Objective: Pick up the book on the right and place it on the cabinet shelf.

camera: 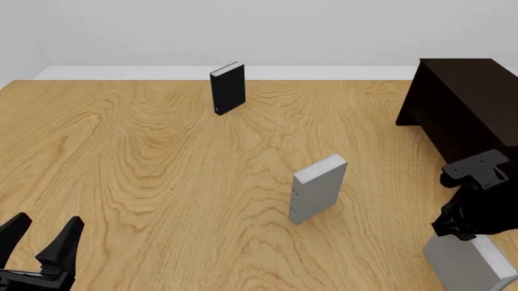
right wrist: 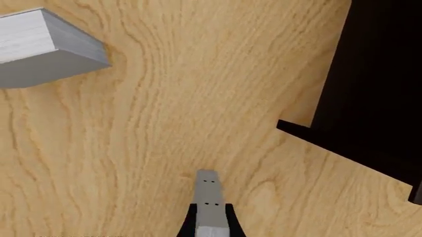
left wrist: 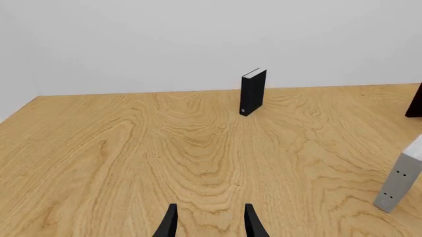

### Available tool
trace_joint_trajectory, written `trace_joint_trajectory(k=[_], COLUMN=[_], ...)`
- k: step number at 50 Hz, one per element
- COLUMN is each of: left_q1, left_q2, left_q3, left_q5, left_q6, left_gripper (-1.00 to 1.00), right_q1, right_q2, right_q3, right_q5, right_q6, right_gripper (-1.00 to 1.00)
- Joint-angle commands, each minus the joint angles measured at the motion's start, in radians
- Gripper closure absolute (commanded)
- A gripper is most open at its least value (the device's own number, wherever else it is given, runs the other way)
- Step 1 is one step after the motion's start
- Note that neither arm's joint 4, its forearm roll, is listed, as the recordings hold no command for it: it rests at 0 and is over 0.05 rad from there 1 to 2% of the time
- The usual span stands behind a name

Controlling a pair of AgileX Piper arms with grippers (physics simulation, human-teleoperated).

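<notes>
At the counter's (camera: pixel 145 182) near right corner, the right end effector (right wrist: pixel 209 217) pinches the book (camera: pixel 469 264).
The book stands just in front of the cabinet shelf (camera: pixel 469 103). The left end effector (camera: pixel 40 242) hovers spread at near left; another grey book (camera: pixel 317 188) stands mid-counter, a black book (camera: pixel 227 88) far back.

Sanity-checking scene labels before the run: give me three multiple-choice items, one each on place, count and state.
1. The black book stands:
A. at the table's near edge
B. toward the table's far side
C. on a grey book

2. Grey books in the front view:
A. two
B. one
C. three

3. The right gripper is:
A. open
B. out of view
C. shut on a grey book

Answers:
1. B, it stands upright near the back edge.
2. A, the middle grey book and the right grey book.
3. C, the right wrist view shows the fingers clamped on its spine.
</notes>
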Motion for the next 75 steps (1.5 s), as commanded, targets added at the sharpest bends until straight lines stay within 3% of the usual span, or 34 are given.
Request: trace_joint_trajectory(k=[1, 29, 31, 41, 51, 54, 67, 75], left_q1=[-0.002, -0.009, -0.01, -0.014, -0.016, -0.017, -0.021, -0.02], left_q2=[0.005, -0.005, -0.004, 0.006, 0.005, 0.007, 0.013, 0.017], left_q3=[0.0, 0.0, 0.0, 0.0, 0.0, 0.0, 0.0, 0.0], left_q5=[-0.004, 0.005, 0.005, -0.002, -0.001, -0.003, -0.009, -0.012], left_q6=[0.002, -0.001, -0.001, -0.003, 0.0, 0.001, 0.0, 0.002], left_gripper=[-1.0, -1.0, -1.0, -1.0, -1.0, -1.0, -1.0, -1.0], right_q1=[-0.007, 0.056, 0.098, 0.165, 0.25, 0.241, 0.329, 0.328], right_q2=[-0.004, -0.074, -0.087, -0.109, -0.118, -0.119, -0.137, -0.153], right_q3=[0.01, -0.096, -0.121, -0.211, -0.284, -0.284, -0.305, -0.3], right_q5=[0.0, 0.121, 0.139, 0.19, 0.167, 0.151, 0.059, -0.04], right_q6=[0.023, 0.076, 0.114, 0.123, 0.126, 0.09, 0.055, -0.024], right_gripper=[1.0, 1.0, 1.0, 1.0, 1.0, 1.0, 1.0, 1.0])
